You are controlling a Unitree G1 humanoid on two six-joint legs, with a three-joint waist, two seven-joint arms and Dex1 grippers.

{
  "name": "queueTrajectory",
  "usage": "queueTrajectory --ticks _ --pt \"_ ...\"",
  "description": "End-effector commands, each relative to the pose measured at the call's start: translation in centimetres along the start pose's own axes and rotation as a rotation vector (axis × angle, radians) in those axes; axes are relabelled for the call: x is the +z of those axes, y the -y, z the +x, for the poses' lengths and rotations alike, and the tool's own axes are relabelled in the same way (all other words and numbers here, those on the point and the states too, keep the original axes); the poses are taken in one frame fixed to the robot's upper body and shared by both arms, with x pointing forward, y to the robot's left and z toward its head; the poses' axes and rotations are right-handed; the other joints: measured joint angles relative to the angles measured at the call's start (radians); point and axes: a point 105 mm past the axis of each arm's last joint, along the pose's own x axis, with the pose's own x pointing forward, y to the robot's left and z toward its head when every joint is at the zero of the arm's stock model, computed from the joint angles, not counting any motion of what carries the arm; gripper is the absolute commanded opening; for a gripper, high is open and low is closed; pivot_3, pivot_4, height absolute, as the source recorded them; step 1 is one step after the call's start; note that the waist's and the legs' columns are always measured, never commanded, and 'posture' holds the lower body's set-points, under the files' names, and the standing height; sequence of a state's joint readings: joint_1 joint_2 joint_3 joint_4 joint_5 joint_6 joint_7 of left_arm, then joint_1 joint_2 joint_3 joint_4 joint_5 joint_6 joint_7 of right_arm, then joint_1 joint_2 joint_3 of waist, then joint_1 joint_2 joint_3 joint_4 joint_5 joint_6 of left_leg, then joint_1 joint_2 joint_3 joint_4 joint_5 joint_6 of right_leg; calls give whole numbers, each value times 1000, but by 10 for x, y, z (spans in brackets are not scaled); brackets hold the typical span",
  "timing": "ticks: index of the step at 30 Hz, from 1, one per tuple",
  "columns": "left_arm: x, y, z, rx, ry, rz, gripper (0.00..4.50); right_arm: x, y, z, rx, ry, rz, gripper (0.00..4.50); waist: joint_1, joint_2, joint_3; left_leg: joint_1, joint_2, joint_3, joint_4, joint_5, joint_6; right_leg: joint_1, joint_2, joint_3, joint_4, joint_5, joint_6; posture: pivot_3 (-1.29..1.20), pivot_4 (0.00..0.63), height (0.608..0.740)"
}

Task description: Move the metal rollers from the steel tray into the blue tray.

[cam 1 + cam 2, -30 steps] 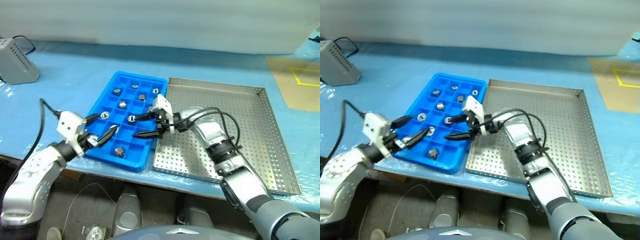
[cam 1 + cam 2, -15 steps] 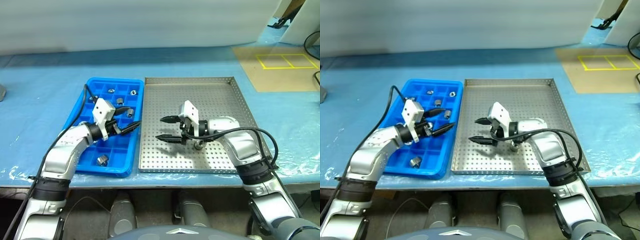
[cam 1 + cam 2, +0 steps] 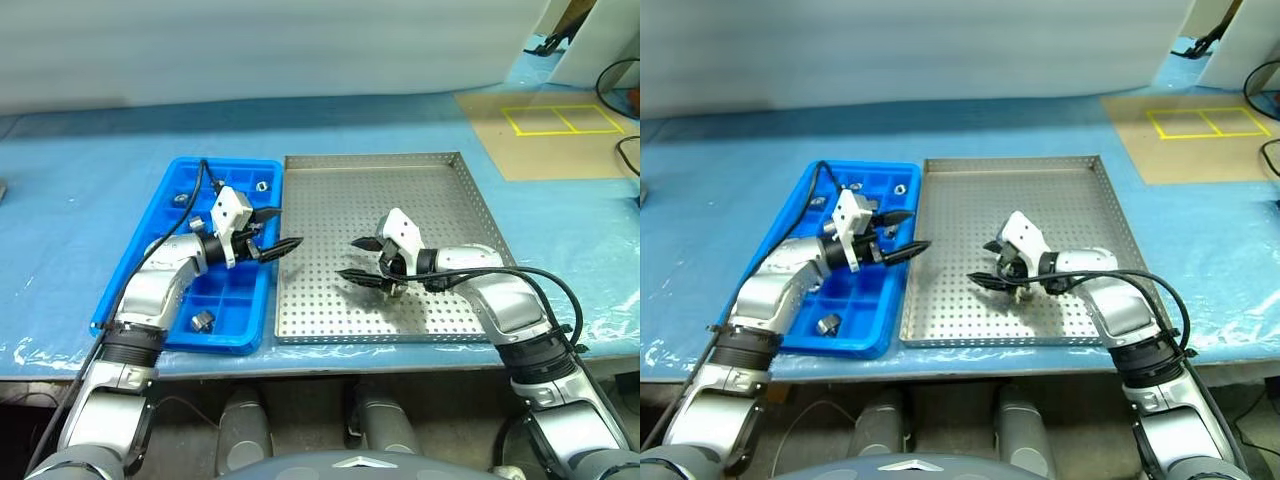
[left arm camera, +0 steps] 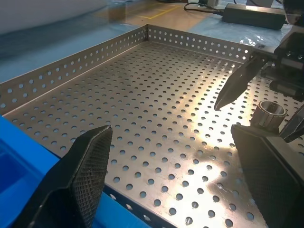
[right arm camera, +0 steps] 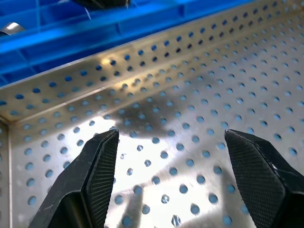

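Now both arms have swung away from the blue tray (image 3: pixel 152 283) and over toward the steel tray (image 3: pixel 420 175), and the head camera has turned with them, so the whole scene sits squarer than a second ago. The right gripper (image 3: pixel 366 258), which hung over the blue compartments then, is low over the perforated floor with its fingers spread and nothing between them. One metal roller (image 4: pixel 267 110) stands upright on the steel tray just under that wrist, behind the fingertips, so the jaws look to have overshot it slightly. The left gripper (image 3: pixel 274 230) reaches across the seam between the trays, also wide apart and empty. Several rollers (image 3: pixel 203 320) already lie in the blue compartments. My reading is that a drop-off is finished and the next pick, apparently the last one, is starting.
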State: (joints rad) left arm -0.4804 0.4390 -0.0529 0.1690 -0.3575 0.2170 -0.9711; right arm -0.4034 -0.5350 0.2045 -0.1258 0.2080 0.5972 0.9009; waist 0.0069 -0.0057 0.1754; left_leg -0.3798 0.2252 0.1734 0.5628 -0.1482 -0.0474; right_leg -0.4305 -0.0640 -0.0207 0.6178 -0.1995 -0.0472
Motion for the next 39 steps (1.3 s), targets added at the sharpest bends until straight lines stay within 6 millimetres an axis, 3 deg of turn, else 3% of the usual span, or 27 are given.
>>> queueTrajectory --ticks 1,14,20,29,32,36,39 --pt "7 1 9 -46 20 36 4237 -2 7 -11 -58 -1 16 3674 -2 0 0 0 0 0 0 0 0 0 0 0 0 0 0 -402 150 740" --pt "0 8 24 -143 18 19 4237 -18 3 -23 -144 -29 66 3674 -46 0 0 -1 0 0 2 -1 2 1 0 0 -1 0 0 -510 150 740" --pt "4 9 32 -168 33 24 4237 -20 6 -29 -179 -42 70 3674 -52 0 0 -1 0 0 4 -2 4 2 0 1 -3 -2 7 -532 150 740" --pt "25 13 42 -192 47 50 4237 -34 -1 -29 -165 -85 113 3674 -69 0 0 -3 0 0 3 -4 6 3 0 0 -9 2 3 -537 150 740" --pt "31 12 41 -192 49 56 4237 -37 -7 -27 -140 -97 125 3054 -76 0 0 -3 -1 0 4 -5 8 5 0 0 -10 2 3 -533 150 740" --pt "35 12 39 -190 48 61 4237 -40 -12 -23 -129 -97 120 1771 -79 0 0 -3 0 0 3 -5 8 5 0 0 -11 2 3 -527 150 740" --pt "39 11 36 -183 50 67 4237 -30 -8 -21 -138 -55 95 1640 -79 0 0 -2 -1 1 4 -5 8 5 0 0 -11 2 3 -510 150 740"
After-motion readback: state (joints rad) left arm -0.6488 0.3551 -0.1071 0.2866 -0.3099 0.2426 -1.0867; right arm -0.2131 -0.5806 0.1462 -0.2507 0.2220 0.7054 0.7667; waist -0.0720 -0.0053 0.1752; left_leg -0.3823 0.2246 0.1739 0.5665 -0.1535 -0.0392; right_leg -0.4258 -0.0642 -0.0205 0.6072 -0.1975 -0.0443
